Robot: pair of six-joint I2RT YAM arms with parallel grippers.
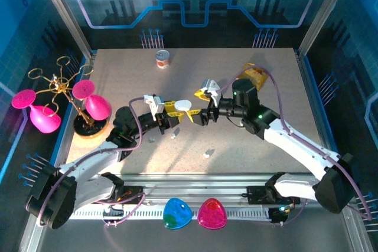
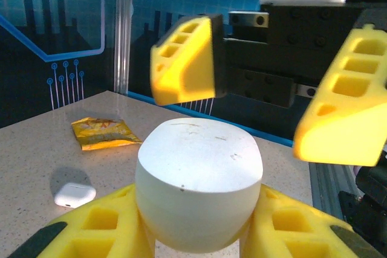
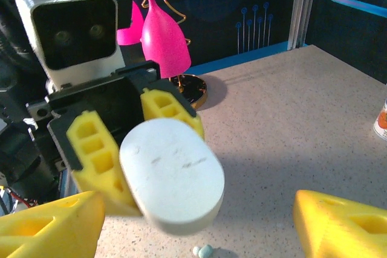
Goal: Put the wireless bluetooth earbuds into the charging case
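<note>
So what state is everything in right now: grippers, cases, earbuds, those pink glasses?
Left gripper: shut on the held case.
Held case: looks closed, held above the table.
Right gripper: open, facing the held case.
Second case: closed, lying on the table.
Earbuds: loose on the table, outside both cases.
Pink glasses: hanging upside down on the gold rack.

L end effector point(image 3: 136, 143) pinching white case point(image 3: 175, 179), R end effector point(image 3: 199, 222) spread

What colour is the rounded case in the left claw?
The case is white, best seen in the left wrist view.
</note>
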